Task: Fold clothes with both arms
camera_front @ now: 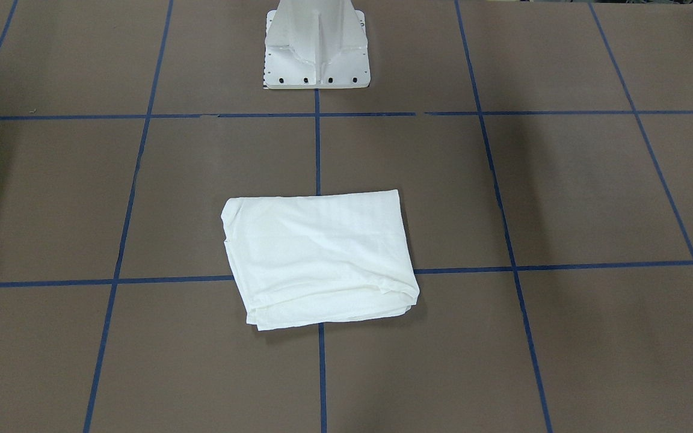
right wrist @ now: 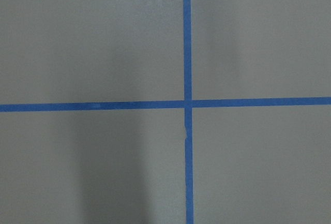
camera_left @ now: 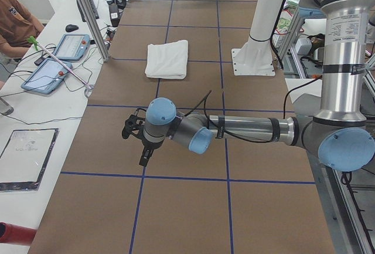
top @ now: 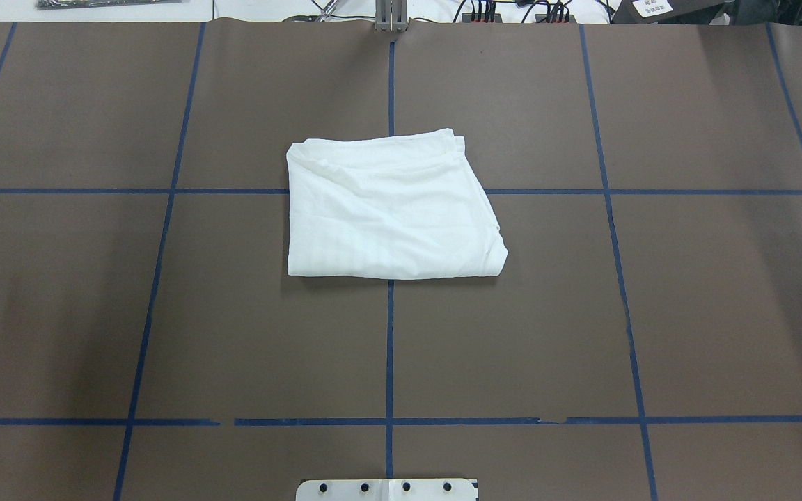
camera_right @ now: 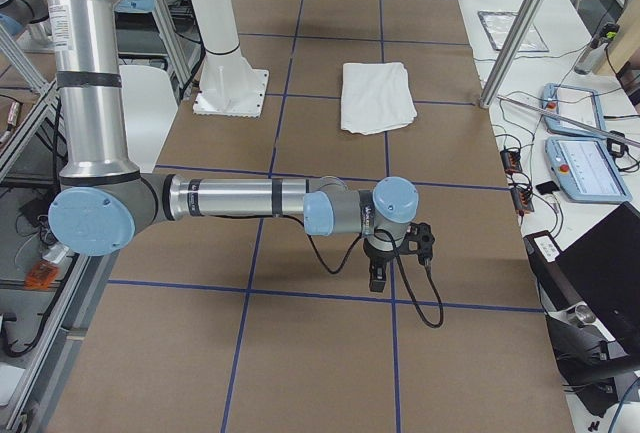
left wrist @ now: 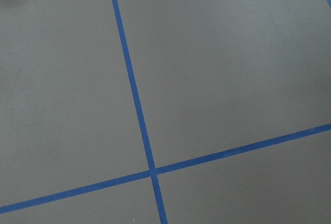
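Observation:
The clothes (camera_front: 319,258) are a white shirt folded into a compact rectangle, lying flat at the table's middle (top: 387,209); no printed text, collar or label shows. Both arms are drawn back far from it and appear only in the side views. In the exterior left view the near left arm stretches low across the table, its gripper (camera_left: 143,159) pointing down well short of the clothes (camera_left: 168,59). The exterior right view shows the right gripper (camera_right: 378,278) the same way, far from the clothes (camera_right: 377,96). I cannot tell whether either gripper is open or shut. Both wrist views show brown table and blue tape, the left one also a white surface and something red past the table's edge.
The white pedestal base (camera_front: 316,48) stands at the robot's side of the table (top: 387,489). Blue tape lines grid the brown surface. A side bench holds tablets (camera_left: 58,60) and cables, with a person's sleeve (camera_left: 14,22) beside it. Aluminium posts (camera_right: 515,43) rise at the table's far edge.

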`<act>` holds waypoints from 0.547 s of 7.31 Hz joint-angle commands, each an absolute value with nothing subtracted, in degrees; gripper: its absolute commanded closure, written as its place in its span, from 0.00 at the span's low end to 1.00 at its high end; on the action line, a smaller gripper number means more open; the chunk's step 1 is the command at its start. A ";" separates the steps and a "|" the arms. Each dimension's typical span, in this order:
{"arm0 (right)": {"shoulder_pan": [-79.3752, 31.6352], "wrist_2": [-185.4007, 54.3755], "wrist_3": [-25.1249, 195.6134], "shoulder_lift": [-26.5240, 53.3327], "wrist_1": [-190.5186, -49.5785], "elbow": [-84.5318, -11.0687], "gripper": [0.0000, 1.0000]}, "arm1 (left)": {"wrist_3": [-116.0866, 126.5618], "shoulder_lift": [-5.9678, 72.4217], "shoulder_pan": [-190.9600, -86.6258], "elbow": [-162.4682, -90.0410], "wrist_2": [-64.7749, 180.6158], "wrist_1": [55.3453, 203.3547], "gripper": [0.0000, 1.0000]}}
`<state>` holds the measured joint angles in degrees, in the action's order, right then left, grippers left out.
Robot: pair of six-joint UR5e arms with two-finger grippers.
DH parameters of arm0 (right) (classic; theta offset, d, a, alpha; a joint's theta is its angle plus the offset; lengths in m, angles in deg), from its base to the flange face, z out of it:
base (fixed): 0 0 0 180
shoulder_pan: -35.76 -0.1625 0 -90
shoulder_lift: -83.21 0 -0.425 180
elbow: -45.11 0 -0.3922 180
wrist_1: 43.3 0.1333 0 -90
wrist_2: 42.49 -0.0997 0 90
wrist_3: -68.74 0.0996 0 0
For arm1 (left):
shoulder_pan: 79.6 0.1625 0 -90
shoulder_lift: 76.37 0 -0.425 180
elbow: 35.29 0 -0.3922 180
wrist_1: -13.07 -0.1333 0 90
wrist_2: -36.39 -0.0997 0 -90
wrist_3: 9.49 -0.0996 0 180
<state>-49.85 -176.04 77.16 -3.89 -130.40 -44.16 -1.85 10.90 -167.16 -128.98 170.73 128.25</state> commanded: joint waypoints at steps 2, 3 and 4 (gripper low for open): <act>-49.76 -175.21 77.36 -3.80 -130.40 -44.36 0.00 | -1.41 10.29 -166.87 -130.46 171.03 128.03 0.00; -49.76 -175.03 77.36 -3.71 -130.40 -44.28 0.00 | -1.58 10.47 -166.52 -130.73 170.60 128.29 0.00; -49.76 -175.20 77.18 -3.71 -130.40 -44.71 0.00 | -1.67 10.73 -166.52 -130.82 170.51 128.38 0.00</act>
<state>-49.76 -175.13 77.32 -3.74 -130.41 -44.41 -1.58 10.47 -166.67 -130.55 170.71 128.20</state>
